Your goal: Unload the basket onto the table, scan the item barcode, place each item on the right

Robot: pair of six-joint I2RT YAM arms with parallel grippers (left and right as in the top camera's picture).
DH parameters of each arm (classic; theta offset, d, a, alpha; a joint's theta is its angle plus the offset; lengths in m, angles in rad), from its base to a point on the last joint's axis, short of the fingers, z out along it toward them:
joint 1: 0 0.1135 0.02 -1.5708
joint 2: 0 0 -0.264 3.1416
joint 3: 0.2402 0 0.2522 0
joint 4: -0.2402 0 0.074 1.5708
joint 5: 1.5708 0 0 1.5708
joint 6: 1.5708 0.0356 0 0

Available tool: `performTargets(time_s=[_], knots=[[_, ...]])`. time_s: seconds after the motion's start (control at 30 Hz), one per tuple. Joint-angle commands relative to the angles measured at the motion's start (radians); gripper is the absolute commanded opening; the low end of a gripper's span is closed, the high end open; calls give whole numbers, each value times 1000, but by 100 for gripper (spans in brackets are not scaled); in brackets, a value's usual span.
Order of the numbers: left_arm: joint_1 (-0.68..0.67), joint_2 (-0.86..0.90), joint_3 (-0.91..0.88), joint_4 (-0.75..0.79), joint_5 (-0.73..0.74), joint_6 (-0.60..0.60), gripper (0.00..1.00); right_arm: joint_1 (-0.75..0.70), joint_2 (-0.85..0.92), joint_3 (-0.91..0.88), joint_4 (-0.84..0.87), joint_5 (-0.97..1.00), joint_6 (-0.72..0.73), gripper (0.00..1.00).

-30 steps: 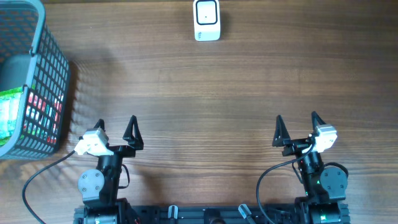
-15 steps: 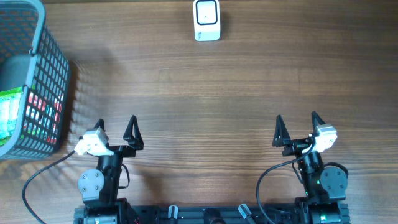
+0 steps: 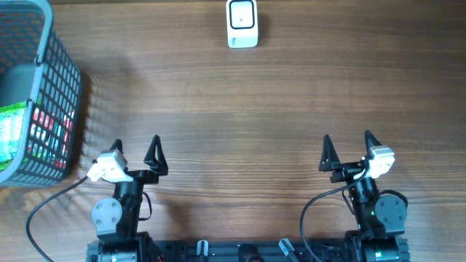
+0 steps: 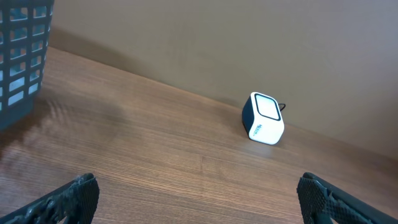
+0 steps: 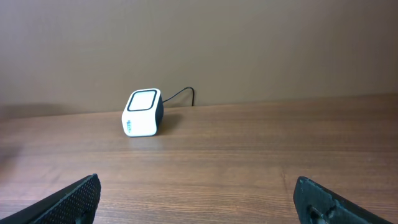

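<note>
Fully open — left gripper (image 3: 135,141), right gripper (image 3: 348,137), both empty

There is one wooden table (image 3: 233,109), and on it just one scanner (image 3: 242,23), a small white box at the far edge, with one dark cord (image 5: 177,94) running off its back. One grey mesh basket (image 3: 62,80) stands at the left side. Through the mesh I can count two packets inside, one green packet (image 3: 11,131) and one red-printed packet (image 3: 51,135); whether more lie under them I cannot tell. At the near edge stand two robot arms, so two grippers, the left gripper (image 3: 135,142) and the right gripper (image 3: 347,138), each with two black fingers, four fingers in all.
</note>
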Motion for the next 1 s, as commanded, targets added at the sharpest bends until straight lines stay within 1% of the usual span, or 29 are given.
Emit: performTargets(time_s=[0.0,0.7,0.8,0.9,0.97], knots=[[6,-5,-3,-8,-13,24,100,-5,-10,-1,3,13,1,100],[6,-5,-3,-7,-13,24,100,-5,-10,-1,3,13,1,100],[6,-5,-3,26,-12,15,100,-5,-10,-1,3,13,1,100],[6,-5,-3,16,13,13,100,-5,-10,-1,3,13,1,100],[7,-5,-3,24,-42,27,100,-5,-10,-1,3,14,1,100]])
